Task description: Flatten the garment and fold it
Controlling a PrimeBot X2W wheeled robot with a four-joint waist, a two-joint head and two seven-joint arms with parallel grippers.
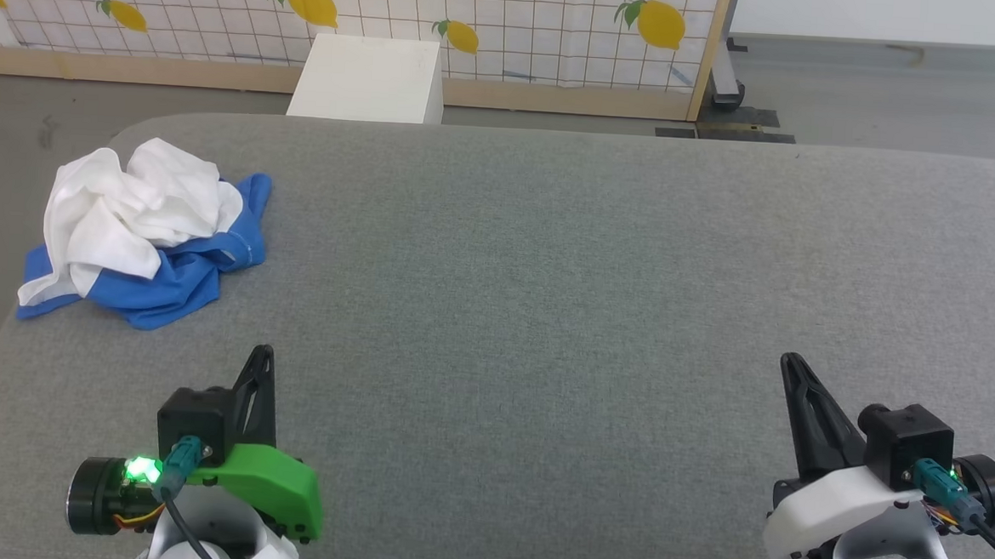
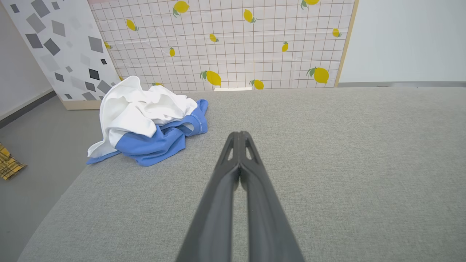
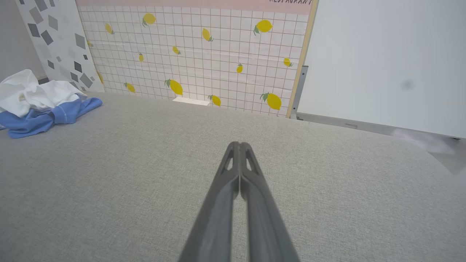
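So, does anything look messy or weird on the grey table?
Yes: the shirt is scrunched in a heap close to the grey table's left edge, white bunched over blue, not spread flat. A yellow checked cloth lies on the floor beside the table.

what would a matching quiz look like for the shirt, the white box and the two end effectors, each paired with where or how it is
Column one:
1. shirt
2. white box
3. left end effector
4. right end effector

Column two:
a. shut, by a white housing, lower right of the head view
b. crumpled at the far left of the grey surface
c. beyond the surface's far edge, before the lemon-print panel
d. shut, by a green housing, lower left of the head view

Pairs: 1-b, 2-c, 3-d, 4-a
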